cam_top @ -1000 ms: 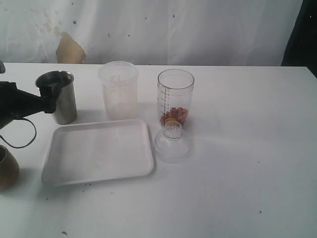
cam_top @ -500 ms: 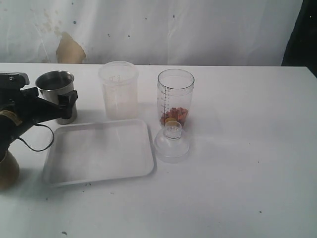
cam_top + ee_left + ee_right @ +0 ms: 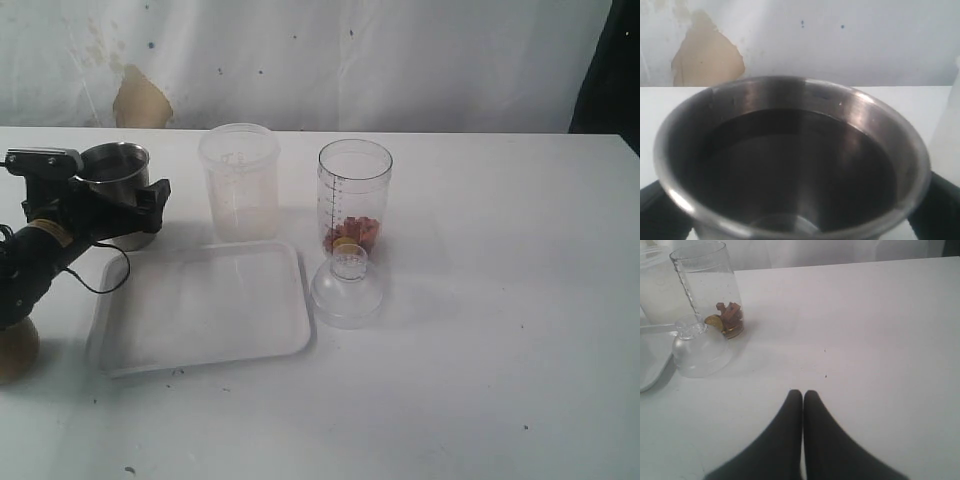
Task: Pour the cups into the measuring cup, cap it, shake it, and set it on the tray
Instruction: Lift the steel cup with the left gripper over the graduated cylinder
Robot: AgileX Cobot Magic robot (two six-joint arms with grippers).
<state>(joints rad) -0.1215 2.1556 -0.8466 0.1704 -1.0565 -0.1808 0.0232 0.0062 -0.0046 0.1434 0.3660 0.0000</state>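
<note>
Standing upright on the white table (image 3: pixel 480 350) just behind the tray's (image 3: pixel 200 300) far left corner, the steel tumbler (image 3: pixel 118 165) is tapered and shiny. Its brushed rim flares wide and its inside looks dark in the left wrist view. The left gripper (image 3: pixel 112 205) has its jaws spread wide, one black finger (image 3: pixel 940 205) at each side of the tumbler — whether they touch it I cannot tell. The right gripper (image 3: pixel 803 396) hangs over bare table, fingers pressed together.

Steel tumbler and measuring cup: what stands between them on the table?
The frosted plastic cup stands between the steel tumbler and the measuring cup; the exterior view shows it.
</note>
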